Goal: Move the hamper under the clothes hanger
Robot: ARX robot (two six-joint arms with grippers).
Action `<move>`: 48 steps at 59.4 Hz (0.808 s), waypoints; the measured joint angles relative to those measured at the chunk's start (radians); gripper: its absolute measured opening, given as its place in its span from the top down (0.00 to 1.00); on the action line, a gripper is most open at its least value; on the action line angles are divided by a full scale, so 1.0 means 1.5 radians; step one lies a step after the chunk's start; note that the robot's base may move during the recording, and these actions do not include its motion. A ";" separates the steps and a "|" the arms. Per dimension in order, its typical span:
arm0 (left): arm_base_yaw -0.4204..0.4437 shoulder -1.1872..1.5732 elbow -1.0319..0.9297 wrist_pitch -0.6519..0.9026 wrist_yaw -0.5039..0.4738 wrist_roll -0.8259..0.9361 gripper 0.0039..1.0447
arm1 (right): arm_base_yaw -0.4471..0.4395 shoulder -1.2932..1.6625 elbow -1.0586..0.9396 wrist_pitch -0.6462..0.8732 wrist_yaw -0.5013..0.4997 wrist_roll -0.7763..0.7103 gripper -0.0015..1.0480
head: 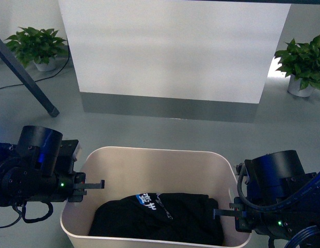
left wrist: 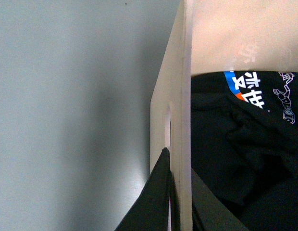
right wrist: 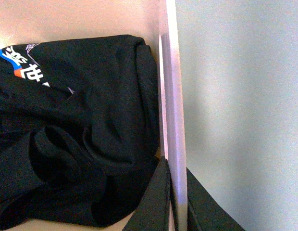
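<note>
The beige hamper [head: 155,151] stands on the grey floor right in front of me, with a black printed garment [head: 160,217] lying in it. On the tub's left wall my left gripper [head: 90,184] is shut on the rim, one finger inside and one outside. My right gripper [head: 227,211] is shut the same way on the right wall. The left wrist view shows the left gripper [left wrist: 180,166] pinching the hamper wall [left wrist: 185,96] beside a handle cut-out. In the right wrist view the right gripper [right wrist: 177,166] clamps the hamper rim [right wrist: 170,72]. Of the clothes hanger, only one slanted dark leg [head: 26,77] shows, far left, and part of the dark crossbar, along the top edge.
A large white panel [head: 170,51] with a grey base stands straight ahead beyond the hamper. Potted plants sit at the far left [head: 38,46] and far right [head: 304,62]. Bare grey floor lies between the hamper and the panel.
</note>
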 joint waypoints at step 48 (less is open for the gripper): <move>0.020 -0.119 -0.009 0.028 -0.017 0.006 0.06 | -0.011 -0.117 -0.041 0.043 0.050 -0.021 0.08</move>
